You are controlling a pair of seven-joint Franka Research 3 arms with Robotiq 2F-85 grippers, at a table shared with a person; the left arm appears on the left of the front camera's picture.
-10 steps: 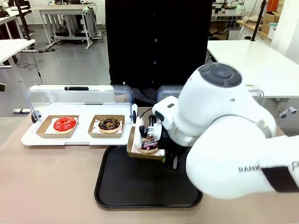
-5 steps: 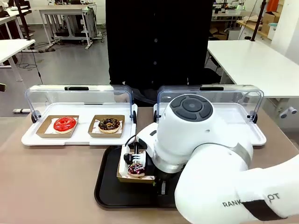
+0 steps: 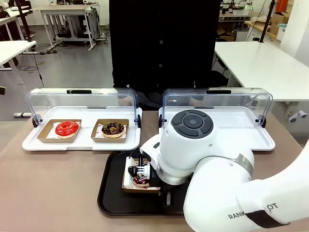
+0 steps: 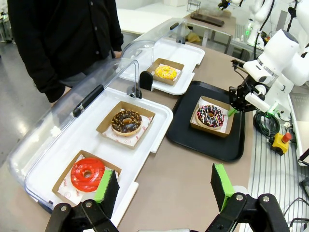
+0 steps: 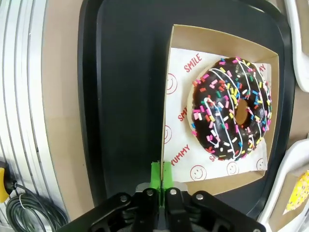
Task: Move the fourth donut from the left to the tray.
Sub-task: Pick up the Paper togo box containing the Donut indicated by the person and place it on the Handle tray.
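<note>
Right gripper (image 5: 162,180) jaws clamped on the cardboard wall, carrying the donut (image 5: 231,108) without touching glaze; box sits on the tray (image 5: 125,96). Farther off, left gripper (image 4: 161,186) jaws apart above the table (image 4: 178,188), idle

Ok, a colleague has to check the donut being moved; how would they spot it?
Find the large black tray beside the white lidded trays. On it sits a brown cardboard tray holding the donut: dark chocolate glaze, white drizzle, coloured sprinkles, unlike the red, crumbed and yellow ones.
</note>
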